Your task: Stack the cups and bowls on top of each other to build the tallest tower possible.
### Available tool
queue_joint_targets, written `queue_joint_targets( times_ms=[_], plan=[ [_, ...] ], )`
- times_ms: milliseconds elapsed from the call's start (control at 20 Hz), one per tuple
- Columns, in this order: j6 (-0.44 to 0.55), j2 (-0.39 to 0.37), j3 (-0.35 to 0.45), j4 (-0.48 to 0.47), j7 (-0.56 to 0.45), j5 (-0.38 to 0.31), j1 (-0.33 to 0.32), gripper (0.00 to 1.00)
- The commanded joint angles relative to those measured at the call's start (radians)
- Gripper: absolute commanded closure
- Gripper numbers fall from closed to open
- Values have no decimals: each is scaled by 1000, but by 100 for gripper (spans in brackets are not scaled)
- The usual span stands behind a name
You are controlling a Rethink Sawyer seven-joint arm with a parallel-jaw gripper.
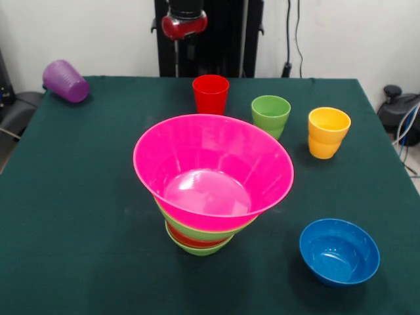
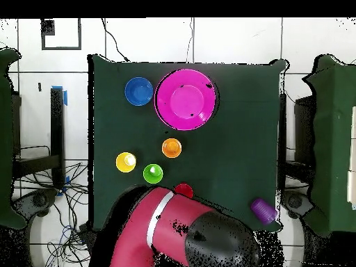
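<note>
The tower (image 1: 213, 172) stands mid-table: a huge pink bowl (image 2: 185, 98) on top of a large green bowl (image 1: 197, 231), a red-orange bowl (image 1: 190, 241) and a small green bowl (image 1: 200, 250). The blue bowl (image 1: 339, 251) sits alone beside it, and also shows in the overhead view (image 2: 138, 91). The red cup (image 1: 210, 94), green cup (image 1: 270, 115) and yellow cup (image 1: 328, 132) stand upright behind the tower. The orange cup (image 2: 171, 147) shows only from overhead; the pink bowl hides it in the front view. The purple cup (image 1: 65, 81) lies on its side at a far corner. The gripper hardly shows.
The red and black arm (image 2: 161, 222) is drawn back over the table's robot side, close to the red cup (image 2: 183, 189). Part of it shows at the top of the front view (image 1: 184, 23). The dark green table (image 1: 79, 197) has cables and chairs around it.
</note>
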Motion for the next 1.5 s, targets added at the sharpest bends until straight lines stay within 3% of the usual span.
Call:
queue_joint_targets(
  times_ms=[50,400,700,1500],
  plan=[
    [26,174,31,-64,71,4,12,0],
    [-82,290,1,-86,74,102,62,0],
    [-105,320,10,-59,90,129,100,0],
    [-1,201,67,-2,121,20,79,0]
  ],
)
